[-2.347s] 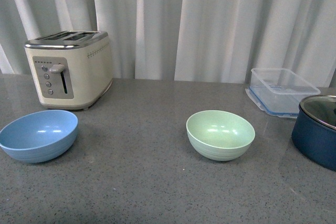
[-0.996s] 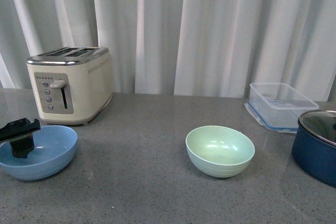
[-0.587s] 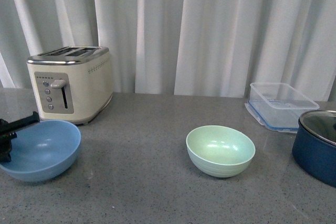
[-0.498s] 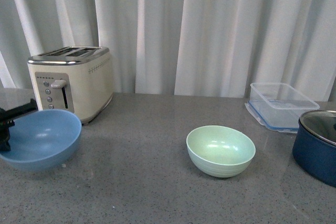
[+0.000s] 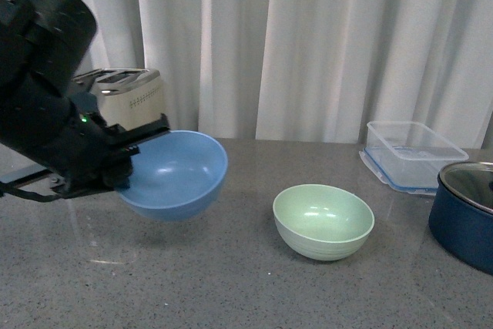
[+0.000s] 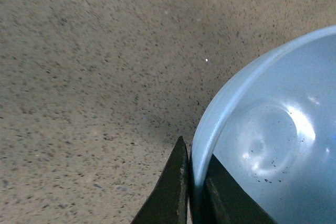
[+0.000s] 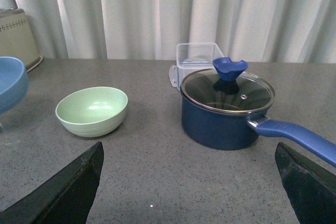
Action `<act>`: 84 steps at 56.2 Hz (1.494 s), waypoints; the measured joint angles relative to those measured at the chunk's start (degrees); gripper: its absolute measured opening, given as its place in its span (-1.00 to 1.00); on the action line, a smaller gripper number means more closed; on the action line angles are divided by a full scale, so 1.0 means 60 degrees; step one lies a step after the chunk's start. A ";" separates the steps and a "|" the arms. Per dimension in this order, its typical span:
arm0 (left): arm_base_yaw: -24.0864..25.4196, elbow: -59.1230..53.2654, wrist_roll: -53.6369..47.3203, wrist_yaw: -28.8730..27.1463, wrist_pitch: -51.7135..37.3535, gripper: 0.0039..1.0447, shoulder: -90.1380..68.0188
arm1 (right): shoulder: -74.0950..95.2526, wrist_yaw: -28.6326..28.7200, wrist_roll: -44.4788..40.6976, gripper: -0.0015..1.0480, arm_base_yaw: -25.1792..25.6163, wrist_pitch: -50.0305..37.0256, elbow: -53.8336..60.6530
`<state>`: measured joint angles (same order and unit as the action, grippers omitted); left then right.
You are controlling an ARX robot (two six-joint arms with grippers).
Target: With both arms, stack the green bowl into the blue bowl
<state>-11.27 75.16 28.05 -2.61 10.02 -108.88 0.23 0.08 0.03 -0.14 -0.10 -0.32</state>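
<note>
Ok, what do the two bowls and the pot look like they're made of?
The blue bowl and the green bowl look like matte moulded plastic, possibly a fibre composite: soft dull highlights, faint ridges near the green one's base. The pot looks like navy-coated metal, smooth and slightly glossy; its lid is clear glass with a metal rim.

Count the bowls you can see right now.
2. The blue bowl is held above the counter by the left gripper. The green bowl sits on the counter, to the right of the blue one. None appears hidden.
</note>
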 joint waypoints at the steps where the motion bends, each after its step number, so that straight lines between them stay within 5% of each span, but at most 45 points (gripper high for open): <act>1: -0.0069 0.0033 0.0033 -0.0011 0.0007 -0.94 -0.0084 | 0.0000 0.0000 0.0000 0.81 0.0000 0.0000 0.0000; 33: -0.0565 0.0484 0.0324 -0.0084 0.0149 -0.94 -0.1461 | 0.0000 0.0000 0.0000 0.81 0.0000 0.0000 0.0000; 57: -0.0528 0.0164 0.0331 0.0455 -0.0423 0.29 -0.0951 | 0.0000 0.0000 0.0000 0.81 0.0000 0.0000 0.0000; 69: -0.0637 -0.2029 -0.0535 0.0029 -0.3085 0.91 0.2047 | 0.0000 0.0000 0.0000 0.81 0.0000 0.0000 0.0000; 75: -0.0750 -0.4022 -0.2331 -0.1719 -0.6368 0.64 0.3934 | 0.0000 0.0000 0.0000 0.81 0.0000 0.0000 0.0000; 84: -0.0346 -0.6364 -0.4011 -0.1679 -0.8827 0.13 0.5373 | 0.0000 0.0000 0.0000 0.81 0.0000 0.0000 0.0000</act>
<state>-13.34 36.97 3.99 -12.69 -42.94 -76.64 0.23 0.08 0.03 -0.14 -0.10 -0.32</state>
